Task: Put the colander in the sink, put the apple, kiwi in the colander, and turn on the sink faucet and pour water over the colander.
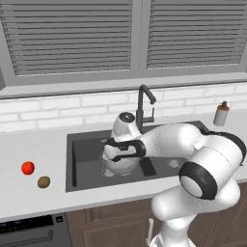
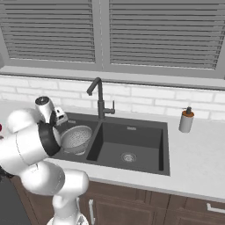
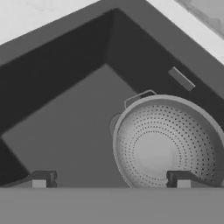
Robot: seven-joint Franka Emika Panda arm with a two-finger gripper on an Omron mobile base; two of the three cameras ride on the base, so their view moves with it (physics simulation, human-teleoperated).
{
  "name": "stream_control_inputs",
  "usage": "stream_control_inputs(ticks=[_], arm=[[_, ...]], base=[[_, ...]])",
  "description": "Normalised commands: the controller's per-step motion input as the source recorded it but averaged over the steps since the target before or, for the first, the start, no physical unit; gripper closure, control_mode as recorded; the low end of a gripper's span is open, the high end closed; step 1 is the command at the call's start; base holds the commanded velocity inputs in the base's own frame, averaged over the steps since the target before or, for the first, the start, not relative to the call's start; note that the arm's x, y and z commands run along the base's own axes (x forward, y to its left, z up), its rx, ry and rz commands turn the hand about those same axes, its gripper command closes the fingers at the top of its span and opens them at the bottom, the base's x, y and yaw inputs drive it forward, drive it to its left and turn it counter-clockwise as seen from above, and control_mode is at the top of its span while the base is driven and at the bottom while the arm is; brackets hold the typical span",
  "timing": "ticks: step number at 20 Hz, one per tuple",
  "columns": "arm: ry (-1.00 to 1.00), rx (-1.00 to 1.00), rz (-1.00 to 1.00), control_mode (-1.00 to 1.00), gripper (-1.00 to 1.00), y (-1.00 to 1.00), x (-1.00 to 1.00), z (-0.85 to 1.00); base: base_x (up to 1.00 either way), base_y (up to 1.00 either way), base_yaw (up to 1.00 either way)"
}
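Note:
The colander [image 3: 168, 144], a silver mesh bowl, sits upright in the left basin of the dark sink [image 3: 65, 131]. It also shows in the right base view [image 2: 76, 138]. My gripper [image 3: 110, 180] hangs open just above it, with one fingertip [image 3: 181, 179] over the colander's near rim and the other over the bare basin floor. Nothing is between the fingers. The red apple [image 1: 27, 168] and the brown kiwi [image 1: 44, 182] lie close together on the counter left of the sink [image 1: 87, 149]. The faucet [image 1: 142, 103] stands behind the divider between the basins, with no water running.
A grey soap bottle [image 1: 221, 114] stands on the counter right of the sink. A tiled wall and a blinded window run behind the counter. The right basin [image 2: 132, 140] holds only its drain [image 2: 128, 157].

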Motion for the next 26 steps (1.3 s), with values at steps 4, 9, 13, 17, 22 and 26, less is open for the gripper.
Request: stream_control_inputs(ticks=[4, 9, 13, 17, 22, 26], arm=[[0.10, -0.10, 0.24, -1.00, -1.00, 0.00, -0.08, 0.81], [0.03, -0.11, 0.36, -1.00, -1.00, 0.22, -0.33, 0.21], [-0.01, -0.02, 0.29, -1.00, -1.00, 0.42, -0.45, 0.00], [0.00, 0.06, 0.06, -1.00, -1.00, 0.39, -0.56, 0.00], [0.02, 0.02, 0.00, -1.00, -1.00, 0.50, -0.31, 0.00], [0.14, 0.00, 0.00, -1.00, -1.00, 0.82, -0.02, 0.03]], base=[[0.00, 0.00, 0.00], [0.00, 0.00, 0.00], [0.00, 0.00, 0.00], [0.00, 0.00, 0.00], [0.00, 0.00, 0.00], [0.00, 0.00, 0.00]])
